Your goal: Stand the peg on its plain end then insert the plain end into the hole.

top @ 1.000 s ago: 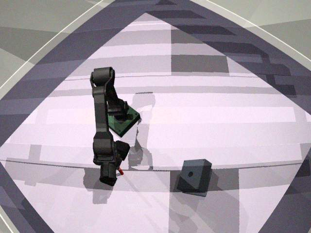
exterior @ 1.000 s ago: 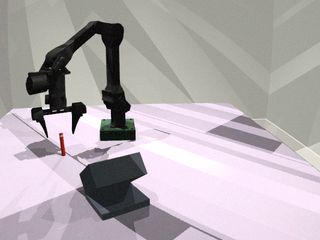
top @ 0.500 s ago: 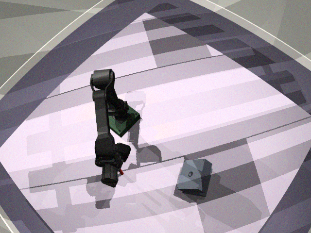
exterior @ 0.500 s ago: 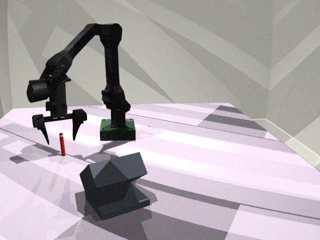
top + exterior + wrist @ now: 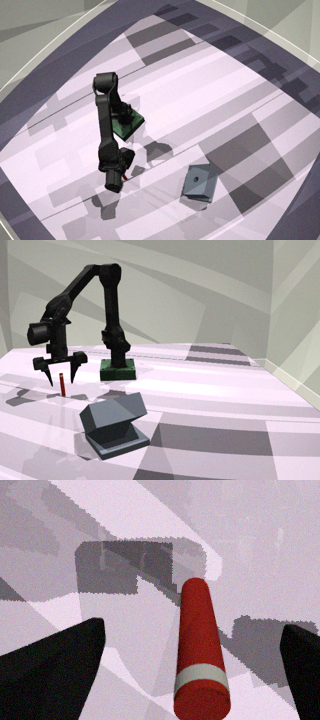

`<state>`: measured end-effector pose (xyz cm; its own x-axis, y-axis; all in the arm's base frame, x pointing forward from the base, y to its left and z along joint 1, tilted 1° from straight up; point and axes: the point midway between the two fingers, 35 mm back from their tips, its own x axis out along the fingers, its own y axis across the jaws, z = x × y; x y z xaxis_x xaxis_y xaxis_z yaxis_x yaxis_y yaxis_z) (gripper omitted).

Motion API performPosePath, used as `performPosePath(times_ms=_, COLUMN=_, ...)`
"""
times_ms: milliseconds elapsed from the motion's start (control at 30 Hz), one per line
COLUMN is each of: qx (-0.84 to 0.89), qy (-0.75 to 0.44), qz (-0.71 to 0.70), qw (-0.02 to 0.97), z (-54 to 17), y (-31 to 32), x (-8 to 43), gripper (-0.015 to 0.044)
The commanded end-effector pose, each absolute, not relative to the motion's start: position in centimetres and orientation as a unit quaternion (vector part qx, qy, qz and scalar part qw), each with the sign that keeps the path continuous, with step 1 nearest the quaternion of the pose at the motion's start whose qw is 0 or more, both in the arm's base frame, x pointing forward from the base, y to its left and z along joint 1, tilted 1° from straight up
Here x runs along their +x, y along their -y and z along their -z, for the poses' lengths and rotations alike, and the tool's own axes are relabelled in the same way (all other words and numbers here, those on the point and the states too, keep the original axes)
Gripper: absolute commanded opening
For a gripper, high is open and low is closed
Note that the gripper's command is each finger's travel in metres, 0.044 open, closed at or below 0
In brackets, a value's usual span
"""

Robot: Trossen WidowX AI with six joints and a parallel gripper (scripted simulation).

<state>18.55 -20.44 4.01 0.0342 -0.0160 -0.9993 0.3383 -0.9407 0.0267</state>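
Note:
The red peg (image 5: 125,177) (image 5: 62,385) (image 5: 198,630) stands upright on the table, its white-banded end up and its plain end down. My gripper (image 5: 62,385) (image 5: 195,633) is open and points down over the peg. In the exterior view the fingertips are on either side of the peg's upper half, and in the wrist view neither finger touches it. The blue-grey sloped panel (image 5: 201,172) (image 5: 113,411) has one dark round hole (image 5: 196,179) in its face. The hole is hidden in the exterior view, and the panel is out of the wrist view.
The arm's green base (image 5: 124,131) (image 5: 117,374) is behind the gripper, at the arm's foot. The panel sits on its own low foot plate (image 5: 126,447), with its upper block overhanging the plate, some distance from the peg. Shadows fall on the table (image 5: 168,103).

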Motion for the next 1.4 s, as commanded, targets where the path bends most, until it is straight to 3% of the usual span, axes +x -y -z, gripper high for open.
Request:
performPosePath(times_ms=0, qx=0.708, qy=-0.113, qz=0.685, qw=0.130, z=-4.0, y=20.5, x=18.6, gripper=0.0256)
performPosePath(times_ms=267, qx=0.708, qy=-0.113, qz=0.685, qw=0.130, z=-4.0, y=20.5, x=18.6, gripper=0.0046)
performPosePath(times_ms=467, qx=0.708, qy=-0.113, qz=0.685, qw=0.130, z=-4.0, y=20.5, x=18.6, gripper=0.0006)
performPosePath(times_ms=1367, qx=0.705, qy=-0.115, qz=0.688, qw=0.127, z=-12.0, y=20.3, x=18.6, gripper=0.0000)
